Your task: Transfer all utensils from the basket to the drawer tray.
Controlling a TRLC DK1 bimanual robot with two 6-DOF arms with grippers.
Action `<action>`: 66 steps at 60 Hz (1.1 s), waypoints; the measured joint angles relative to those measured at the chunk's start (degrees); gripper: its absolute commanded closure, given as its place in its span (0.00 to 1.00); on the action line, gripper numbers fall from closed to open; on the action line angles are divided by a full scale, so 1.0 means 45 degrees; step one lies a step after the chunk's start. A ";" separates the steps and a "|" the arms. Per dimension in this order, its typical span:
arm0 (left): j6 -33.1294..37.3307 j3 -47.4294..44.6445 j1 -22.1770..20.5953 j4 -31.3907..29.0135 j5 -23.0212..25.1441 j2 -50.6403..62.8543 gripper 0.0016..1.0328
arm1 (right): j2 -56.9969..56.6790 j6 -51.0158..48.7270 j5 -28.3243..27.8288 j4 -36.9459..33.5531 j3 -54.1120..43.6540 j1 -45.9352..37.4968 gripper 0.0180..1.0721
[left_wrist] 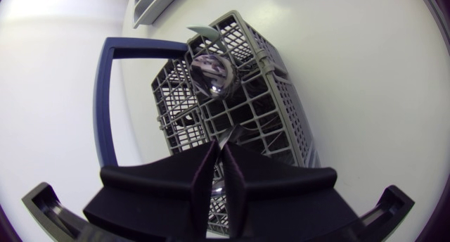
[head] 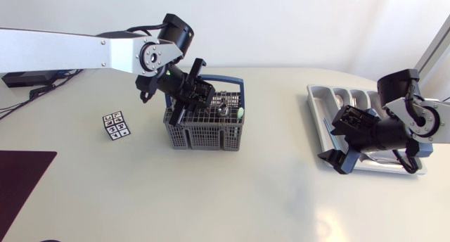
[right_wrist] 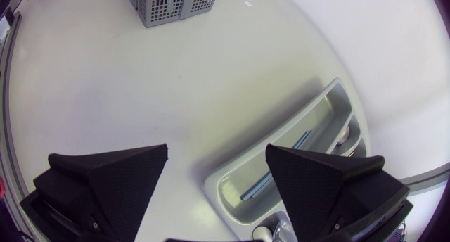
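The left gripper (left_wrist: 219, 145) has its jaws drawn narrow, and in its own wrist view a thin metal handle (left_wrist: 232, 133) shows between the fingertips, pinched from both sides just above the basket (left_wrist: 278, 108). The head view cannot confirm this, since there the left arm's black wrist covers the fingers and the handle. The same wrist view looks down into the grey compartments, where a spoon (left_wrist: 211, 77) stands bowl up near the basket's far end and a green-tipped piece (left_wrist: 202, 32) rises beyond it. How much of the gripped handle lies below is hidden by the fingers and the grid. The basket's blue bail (left_wrist: 105, 108) is tipped over to one side of the basket. The right gripper (right_wrist: 216, 154) stands wide open with nothing between its fingers, well apart from the basket, only a corner of which shows in its wrist view. It hangs above the end of the drawer tray (right_wrist: 330, 101) that faces the basket. That view shows a blue-grey handle (right_wrist: 274, 172) lying in the tray's outer slot, while a metal piece in the next slot is too cut off to name. In the head view a marker cube (head: 116, 125) sits on the table (head: 246, 193), near the basket on the side away from the tray.
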 measured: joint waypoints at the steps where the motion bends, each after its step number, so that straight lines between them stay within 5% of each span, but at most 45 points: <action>1: 0.0000 -0.0015 0.0000 0.0000 0.0005 -0.0019 0.97 | 0.0000 0.0000 0.0000 -0.0005 0.0000 0.0000 0.05; 29: -0.0471 -0.0695 0.0010 0.0024 0.0393 -0.2064 0.97 | -0.1195 0.0010 0.0010 -0.0296 -0.0107 0.0262 0.05; 48: -0.1122 -0.3249 -0.0005 0.2225 0.0389 -0.5149 0.97 | -0.2953 0.0189 0.0005 -0.1205 -0.0437 0.0840 0.05; 66: -0.5187 -0.3551 -0.1015 0.1846 -0.0933 -0.7082 0.97 | -0.4799 0.1384 0.0393 -0.1452 -0.0763 0.2385 0.05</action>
